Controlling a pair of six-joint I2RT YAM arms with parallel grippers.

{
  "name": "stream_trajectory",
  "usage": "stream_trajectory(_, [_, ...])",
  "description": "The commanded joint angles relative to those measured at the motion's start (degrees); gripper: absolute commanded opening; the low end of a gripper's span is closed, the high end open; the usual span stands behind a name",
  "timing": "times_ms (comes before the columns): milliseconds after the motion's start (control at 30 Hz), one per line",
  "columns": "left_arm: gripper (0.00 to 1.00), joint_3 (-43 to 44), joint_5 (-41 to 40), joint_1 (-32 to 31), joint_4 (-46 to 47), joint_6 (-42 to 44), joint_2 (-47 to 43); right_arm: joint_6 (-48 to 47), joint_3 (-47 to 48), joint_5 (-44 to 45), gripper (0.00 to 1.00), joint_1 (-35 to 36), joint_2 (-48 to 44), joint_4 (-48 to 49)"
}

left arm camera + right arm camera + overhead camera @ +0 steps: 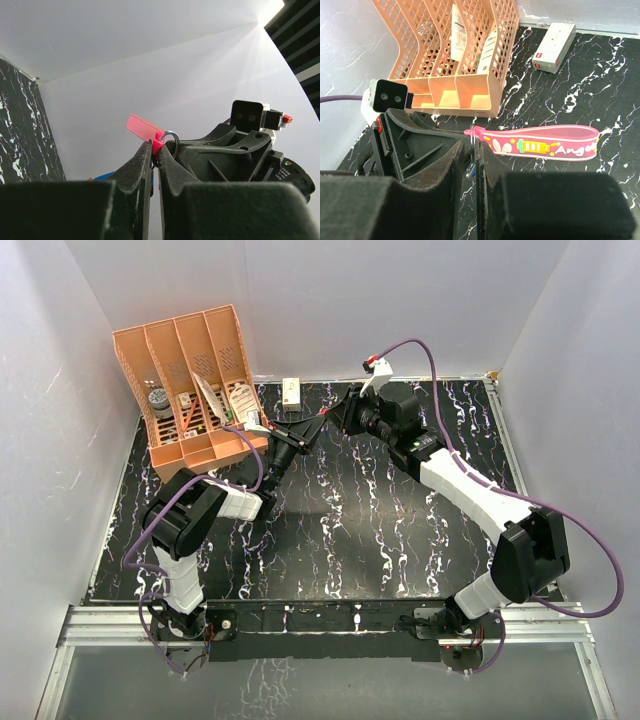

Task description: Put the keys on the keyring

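Two grippers meet tip to tip beside the rack's [190, 370] front corner, black table [380, 530] spreading rightward. The left gripper [155, 148] clamps the keyring [540, 146]; the right gripper [471, 155] stands barely parted, hold unclear.

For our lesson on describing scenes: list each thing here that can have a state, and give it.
left gripper, shut on the keyring
keyring, pinched at its ring end, strap free
right gripper, nearly closed, grip unclear
white box, lying flat on the table
orange rack, standing, slots holding items
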Motion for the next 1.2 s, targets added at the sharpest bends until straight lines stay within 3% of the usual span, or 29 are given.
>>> stream_trajectory(0, [0.00,2.1,0.3,-0.4,11.1,-1.8,0.1,0.4,1.3,-0.1,0.12,-0.4,0.3,4.1])
stream_trajectory(233, [0.00,2.3,0.5,-0.5,11.2,-1.9,0.4,0.6,0.8,0.0,0.01,-0.5,0.4,5.0])
stream_trajectory(367, [0.01,2.5,1.3,-0.5,11.2,-1.8,0.4,0.6,0.6,0.6,0.00,-0.5,0.2,5.5])
stream_trajectory(533, [0.38,1.7,1.3,0.0,11.2,-0.5,-0.1,-0.3,0.5,2.5,0.00,-0.7,-1.3,4.5])
stream_trajectory(667, [0.49,-0.2,1.4,1.5,11.3,0.6,-1.8,-1.6,1.2,3.2,0.00,-1.7,-2.8,2.5])
stream_trajectory(833, [0.49,-1.7,3.7,3.1,11.2,3.9,-4.2,-2.9,2.8,3.1,0.00,-3.2,-3.9,-0.3])
stream_trajectory(933, [0.48,1.0,10.6,3.6,9.9,8.5,-5.4,-3.7,4.5,3.0,0.00,-3.7,-4.0,-2.7])
stream_trajectory(1067, [0.47,4.8,18.9,3.5,1.7,17.2,-7.7,-4.4,7.7,2.8,0.00,-4.2,-3.6,-7.6])
stream_trajectory(1167, [0.48,4.9,20.4,2.7,-5.6,26.4,-11.0,-5.0,10.8,2.3,0.00,-4.3,-2.8,-11.4])
